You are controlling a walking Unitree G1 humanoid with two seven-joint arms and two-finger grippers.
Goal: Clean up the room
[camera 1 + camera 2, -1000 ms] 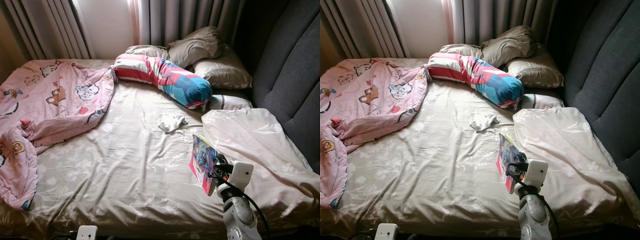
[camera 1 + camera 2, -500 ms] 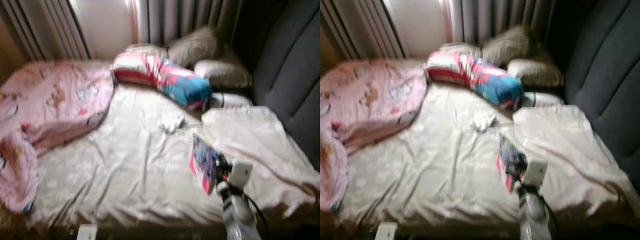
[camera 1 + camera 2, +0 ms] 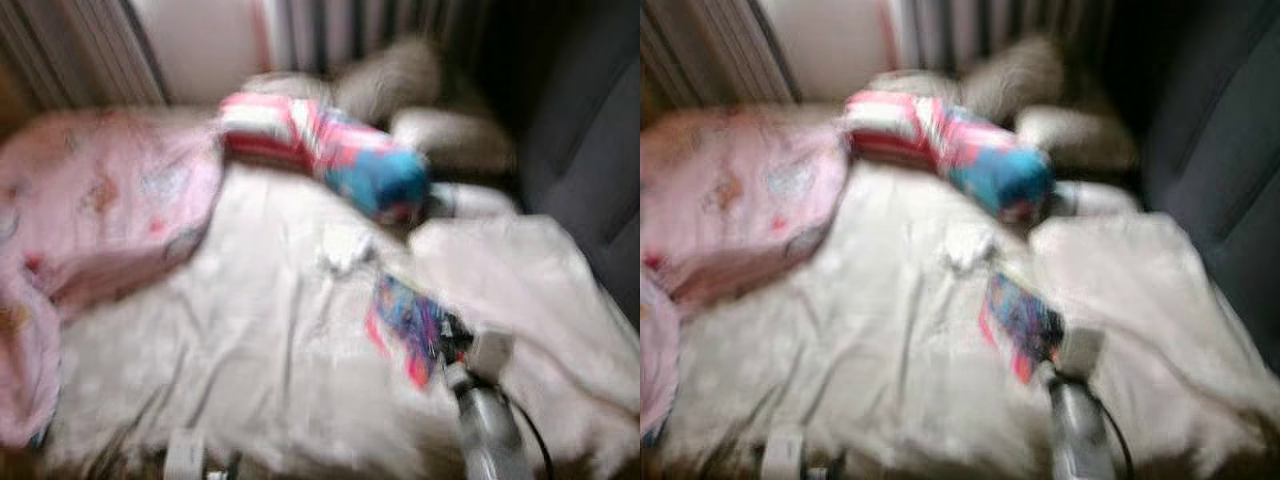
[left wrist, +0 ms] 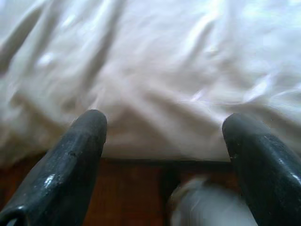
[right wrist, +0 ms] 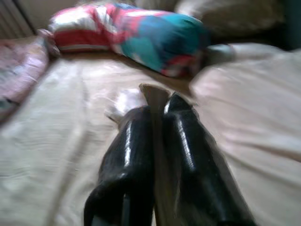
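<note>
Left gripper (image 4: 164,136) sits low at the near edge of the bed (image 3: 250,380), its 2 fingers (image 4: 70,155) spread wide with nothing between them, pointing at the sheet hem and the dark floor below it; looks idle. Right gripper (image 5: 157,106) is up over the right-hand part of the mattress, its 2 fingers pressed together on the edge of a thin colourful book (image 3: 408,322), seen edge-on in the wrist view as a pale sliver between the pads. The head views put the book above the sheet, beside the folded beige cover (image 3: 520,290) on the right, not lying flat. Change vs 1 s ago: both head views have gone from sharp to heavily smeared and the whole scene has shifted slightly, so the camera is moving; grip on the book is the same and the bedding reads as unmoved. My read: pick is done and the robot is still holding the book over the bed; drop-off spot isn't visible. Further back, a small white crumpled item (image 3: 343,245) lies mid-bed, probably the next pickup. Pink cartoon blanket (image 3: 100,220) is heaped on the left, red/blue bolster (image 3: 330,155) along the far side, then 2 or 3 beige pillows (image 3: 400,85) against the curtains (image 3: 330,30), too blurred to count.
</note>
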